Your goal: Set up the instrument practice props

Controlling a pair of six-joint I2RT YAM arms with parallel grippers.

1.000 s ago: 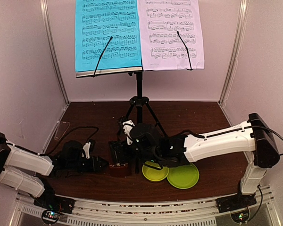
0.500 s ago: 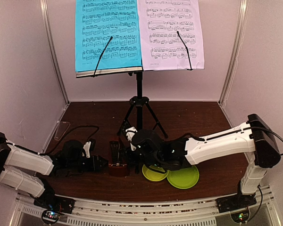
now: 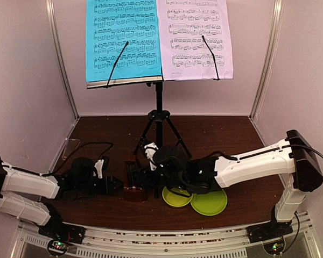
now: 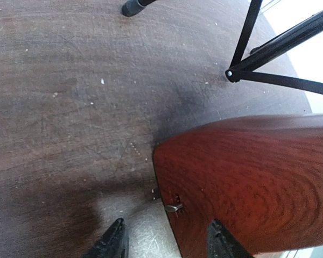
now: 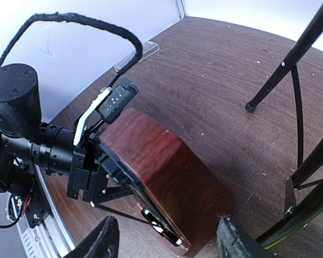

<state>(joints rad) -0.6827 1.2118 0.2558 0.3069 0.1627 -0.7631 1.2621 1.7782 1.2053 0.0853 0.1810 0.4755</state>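
The metronome sits on the table at lower centre, just below the stand legs. The right gripper straddles it, fingers spread wide. The left gripper is parted too, one finger clear of the wood.

The metronome is cut off by the left wrist view's edge, and the bowl beside it is partly hidden in the top view.
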